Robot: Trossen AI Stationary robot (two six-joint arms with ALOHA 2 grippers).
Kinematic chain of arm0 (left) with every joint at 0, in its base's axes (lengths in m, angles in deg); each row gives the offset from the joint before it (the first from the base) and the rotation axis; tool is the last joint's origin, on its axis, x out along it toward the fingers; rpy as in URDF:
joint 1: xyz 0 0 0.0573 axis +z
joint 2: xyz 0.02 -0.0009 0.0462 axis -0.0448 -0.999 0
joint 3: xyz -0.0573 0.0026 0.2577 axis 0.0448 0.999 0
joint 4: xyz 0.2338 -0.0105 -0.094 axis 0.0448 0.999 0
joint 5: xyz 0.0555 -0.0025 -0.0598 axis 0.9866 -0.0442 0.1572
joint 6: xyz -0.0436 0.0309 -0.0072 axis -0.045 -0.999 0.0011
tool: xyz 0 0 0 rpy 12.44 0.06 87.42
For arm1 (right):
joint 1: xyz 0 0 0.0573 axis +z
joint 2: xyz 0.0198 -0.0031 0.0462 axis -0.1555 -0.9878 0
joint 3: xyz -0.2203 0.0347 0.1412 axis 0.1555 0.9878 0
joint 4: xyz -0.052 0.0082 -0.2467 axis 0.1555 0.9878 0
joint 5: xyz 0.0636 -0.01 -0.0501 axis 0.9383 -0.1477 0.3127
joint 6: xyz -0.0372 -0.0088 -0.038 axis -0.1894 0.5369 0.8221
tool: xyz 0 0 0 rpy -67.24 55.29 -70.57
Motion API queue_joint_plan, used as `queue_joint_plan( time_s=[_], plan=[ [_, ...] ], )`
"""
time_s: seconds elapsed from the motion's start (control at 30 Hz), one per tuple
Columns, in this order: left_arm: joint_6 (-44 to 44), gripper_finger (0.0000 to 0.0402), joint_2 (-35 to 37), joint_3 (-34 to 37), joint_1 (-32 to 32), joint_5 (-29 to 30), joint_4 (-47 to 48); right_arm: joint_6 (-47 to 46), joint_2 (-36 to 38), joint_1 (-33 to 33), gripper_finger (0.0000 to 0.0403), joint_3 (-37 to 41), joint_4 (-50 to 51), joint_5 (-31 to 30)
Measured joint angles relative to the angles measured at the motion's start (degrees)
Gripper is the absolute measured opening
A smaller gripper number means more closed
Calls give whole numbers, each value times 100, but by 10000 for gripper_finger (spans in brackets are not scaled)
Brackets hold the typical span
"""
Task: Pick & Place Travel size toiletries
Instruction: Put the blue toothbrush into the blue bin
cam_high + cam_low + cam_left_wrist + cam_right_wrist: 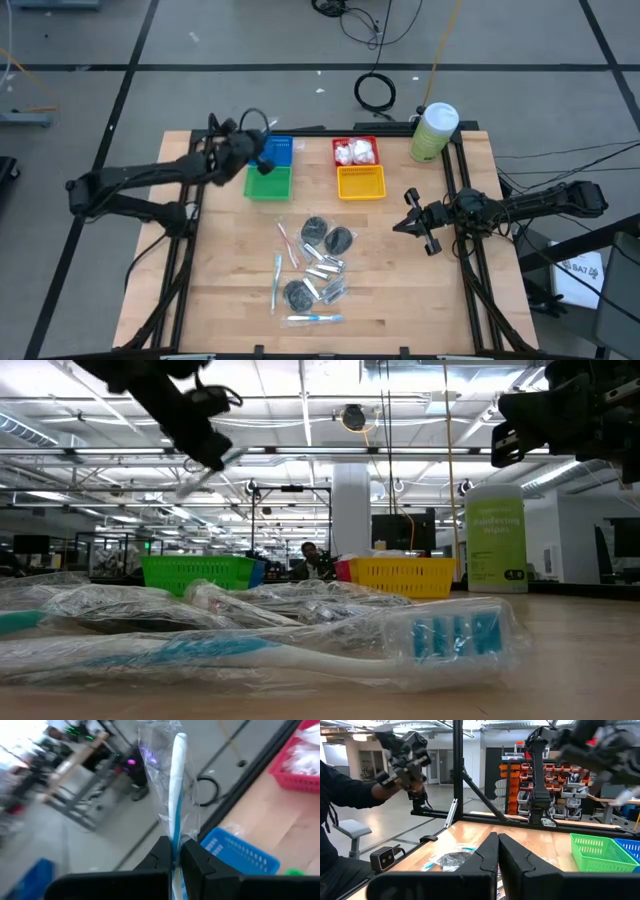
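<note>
My left gripper (174, 855) is shut on a blue-and-white toothbrush in clear wrap (177, 780). It hovers high over the far left of the table, by the blue basket (279, 150) and green basket (268, 183); the low view shows it (200, 435) raised well above the table. The other toiletries lie flat in a pile (312, 262) on the table's middle: wrapped toothbrushes (315, 318), dark discs (340, 238) and silver tubes (325, 265). White packets (355, 152) lie in the red basket. My right gripper (405, 222) waits shut and empty above the table's right side. My left gripper pinches the wrapped toothbrush between its two fingers, across the handle (175, 837). The long end with its loose clear wrap (160, 755) sticks out beyond the fingertips. The toothbrush is lifted clear of the table and baskets, as the low view shows (210, 472).
A yellow basket (361, 182) and a red basket (356, 150) stand far of the pile. A tall pale-green canister (434, 132) stands at the far right corner. Bare wood lies left and right of the pile. A person sits beside the table in the right wrist view (340, 800).
</note>
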Motion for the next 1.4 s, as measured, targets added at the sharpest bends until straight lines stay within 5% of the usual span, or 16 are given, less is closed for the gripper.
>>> queue_joint_plan(
  time_s=[0.17,0.6,0.93,1.4],
  plan=[
    [-282,20,-612,0,692,-948,-855,0,2,0,0,0,-1,1],
    [-66,31,-2075,2,1109,-1212,-1084,0,2,0,0,-1,0,1],
    [146,11,-2319,2,1104,-1231,-1054,0,2,0,0,0,-2,0],
    [273,117,-2319,2,1101,-937,-612,0,2,2,0,1,-1,1]
  ],
)
